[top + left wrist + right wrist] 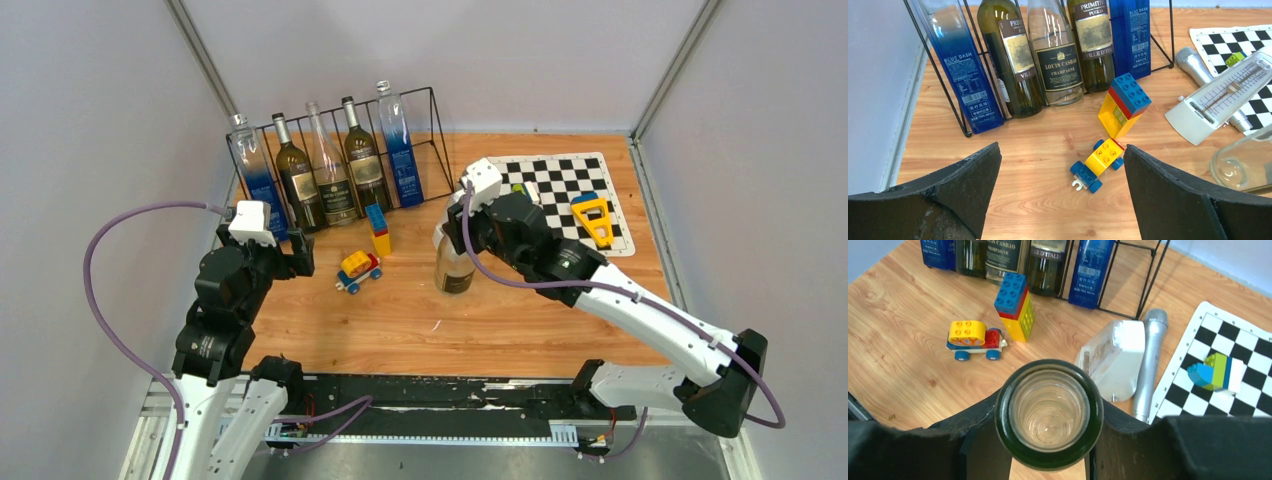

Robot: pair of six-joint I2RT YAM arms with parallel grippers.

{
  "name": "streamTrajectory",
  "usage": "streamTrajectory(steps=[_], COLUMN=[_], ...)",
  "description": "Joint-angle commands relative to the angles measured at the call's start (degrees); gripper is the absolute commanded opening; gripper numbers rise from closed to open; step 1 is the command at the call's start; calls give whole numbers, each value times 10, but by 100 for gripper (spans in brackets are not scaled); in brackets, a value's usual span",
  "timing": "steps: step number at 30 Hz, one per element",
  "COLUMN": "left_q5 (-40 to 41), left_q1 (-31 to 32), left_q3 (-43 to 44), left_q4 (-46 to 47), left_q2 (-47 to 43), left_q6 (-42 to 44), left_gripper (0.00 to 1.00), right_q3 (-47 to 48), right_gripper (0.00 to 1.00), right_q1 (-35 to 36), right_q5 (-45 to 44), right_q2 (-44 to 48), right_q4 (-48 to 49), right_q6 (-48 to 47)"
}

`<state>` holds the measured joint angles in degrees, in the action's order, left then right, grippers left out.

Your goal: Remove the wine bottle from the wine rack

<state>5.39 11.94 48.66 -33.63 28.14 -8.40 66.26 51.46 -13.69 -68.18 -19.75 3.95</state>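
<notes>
The black wire wine rack (437,140) stands at the back left and holds several bottles, two blue ones (250,175) at its ends and dark and clear ones between. One clear wine bottle (455,272) is held upright just above the wood in front of the rack. My right gripper (450,232) is shut on its neck; the right wrist view looks down its green-rimmed mouth (1049,412) between the fingers. My left gripper (300,255) is open and empty, high over the wood in front of the rack's left end (965,131), with its jaws wide apart.
A yellow-blue toy car (358,270) and a brick tower (378,230) lie between the grippers. A white metronome (1113,357) and a silver microphone (1148,365) lie beside the chessboard mat (560,180), which carries a yellow-orange piece (594,218) and small bricks (1215,372).
</notes>
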Motion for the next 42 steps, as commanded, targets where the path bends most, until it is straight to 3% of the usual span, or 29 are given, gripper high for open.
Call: streamTrajectory(steps=[1, 13, 19, 25, 34, 42], left_q5=[-9, -13, -13, -12, -15, -17], left_q1=[1, 1, 1, 1, 1, 1], left_q3=[-2, -2, -2, -2, -2, -2], left_q4=[20, 20, 19, 19, 20, 19], left_q2=[5, 9, 8, 8, 8, 9], left_q6=[8, 9, 10, 10, 10, 11], left_gripper=[100, 100, 100, 100, 100, 100], right_q3=[2, -53, -64, -77, -90, -97], right_gripper=[0, 0, 0, 0, 0, 0], right_q1=[2, -10, -113, -202, -278, -325], right_q5=[-36, -181, -170, -177, -196, -162], right_q2=[71, 102, 115, 143, 151, 146], right_q4=[62, -12, -51, -65, -91, -104], right_q6=[30, 78, 130, 116, 129, 141])
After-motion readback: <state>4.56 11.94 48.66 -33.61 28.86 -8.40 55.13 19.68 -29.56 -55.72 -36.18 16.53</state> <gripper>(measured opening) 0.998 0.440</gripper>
